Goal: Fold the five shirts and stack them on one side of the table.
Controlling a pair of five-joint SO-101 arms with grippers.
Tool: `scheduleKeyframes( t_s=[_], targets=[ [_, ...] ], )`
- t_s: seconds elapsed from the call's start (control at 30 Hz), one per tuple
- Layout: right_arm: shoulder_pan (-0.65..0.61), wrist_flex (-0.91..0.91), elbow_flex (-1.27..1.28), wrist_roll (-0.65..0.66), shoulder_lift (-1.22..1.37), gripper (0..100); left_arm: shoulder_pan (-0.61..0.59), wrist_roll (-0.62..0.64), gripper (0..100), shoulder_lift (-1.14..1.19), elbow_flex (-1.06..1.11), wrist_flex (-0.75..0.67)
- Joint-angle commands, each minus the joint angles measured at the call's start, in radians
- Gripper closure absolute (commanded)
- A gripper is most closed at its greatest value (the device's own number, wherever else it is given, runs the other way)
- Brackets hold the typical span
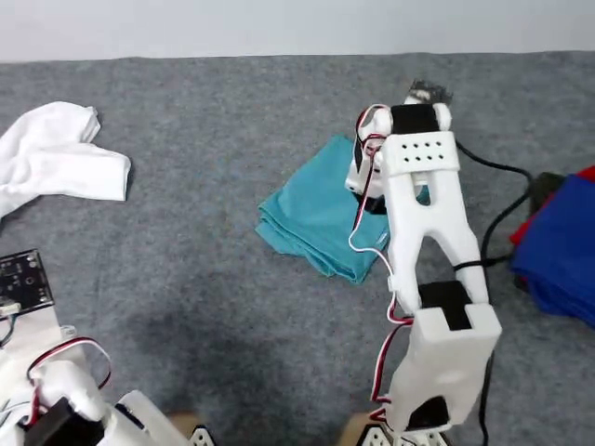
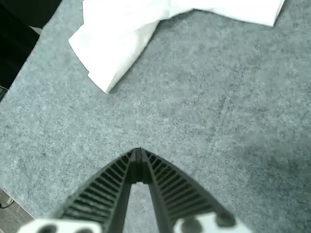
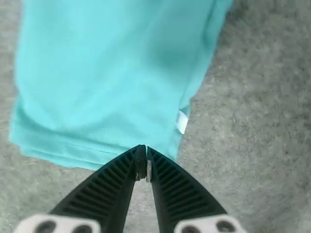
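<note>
**While the folded teal cotton shirt (image 1: 311, 218) lies mid-table, both pincers are pressed together**

High view: on the fuzzy grey felt table (image 1: 186, 279), the white plastic right arm (image 1: 423, 153) hides the teal cotton shirt's right part. A crumpled white shirt (image 1: 60, 158) lies far left. A folded blue shirt (image 1: 562, 246) is cut off at the right edge.

Left wrist view: the left gripper (image 2: 140, 162) has its ribbed black fingers meeting over bare felt, near the white shirt.

Right wrist view: the right gripper (image 3: 142, 162) has its tips together at the teal hem; whether they pinch cloth is unclear.
</note>
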Motion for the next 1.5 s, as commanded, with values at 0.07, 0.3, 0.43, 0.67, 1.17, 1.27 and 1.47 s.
scheduleKeyframes(
  t_s=[0.07, 0.3, 0.43, 0.67, 1.17, 1.27, 1.47],
  targets=[
    [0.077, 0.062, -0.02, -0.006, -0.041, 98.8, -0.008, 0.0, 100, -0.003, -0.024, -0.02],
    [0.105, 0.058, 0.066, -0.008, -0.119, 98.8, -0.008, 0.002, 100, -0.003, -0.028, -0.018],
    [0.093, 0.041, 0.169, -0.012, -0.179, 98.8, -0.009, 0.002, 100, -0.003, -0.03, -0.018],
    [0.096, -0.193, 0.436, -0.011, -0.344, 98.3, -0.009, 0.002, 100, -0.003, -0.027, -0.018],
    [0.077, -0.55, 0.588, -0.012, -0.188, 72.8, -0.009, 0.002, 100, -0.003, -0.022, -0.018],
    [0.047, -0.602, 0.588, -0.012, -0.139, 72.8, -0.009, 0.002, 100, -0.003, -0.022, -0.018],
    [0.004, -0.688, 0.586, -0.055, -0.111, 72.9, -0.008, 0.002, 100, -0.003, -0.013, -0.018]
  ],
)
